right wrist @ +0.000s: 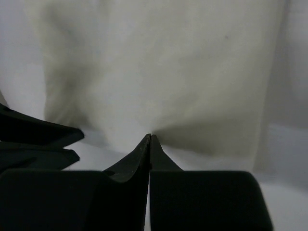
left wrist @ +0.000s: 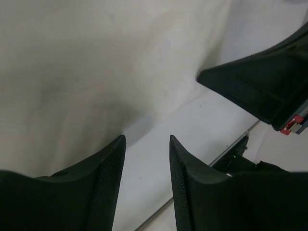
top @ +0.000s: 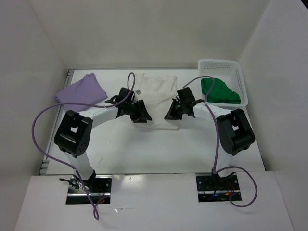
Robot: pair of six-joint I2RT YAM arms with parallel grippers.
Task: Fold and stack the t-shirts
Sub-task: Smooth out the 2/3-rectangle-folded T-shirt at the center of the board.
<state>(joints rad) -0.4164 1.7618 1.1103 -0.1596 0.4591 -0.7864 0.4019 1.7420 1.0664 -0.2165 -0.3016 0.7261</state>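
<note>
Now on the counter the white shirt lies spread, and we judge its first fold is beginning. Both arms bend inward over the near hem. Our right hand looks pinched shut with no cloth in it; the left hand hangs parted and empty, needing cloth before we lift

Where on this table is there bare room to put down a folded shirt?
The widest bare patch is the near strip of table, between the left arm and right arm, in front of the white shirt. Crowded: the back row, with lavender shirt, white shirt and the basket holding the green shirt, and the middle, where the arms meet.
</note>
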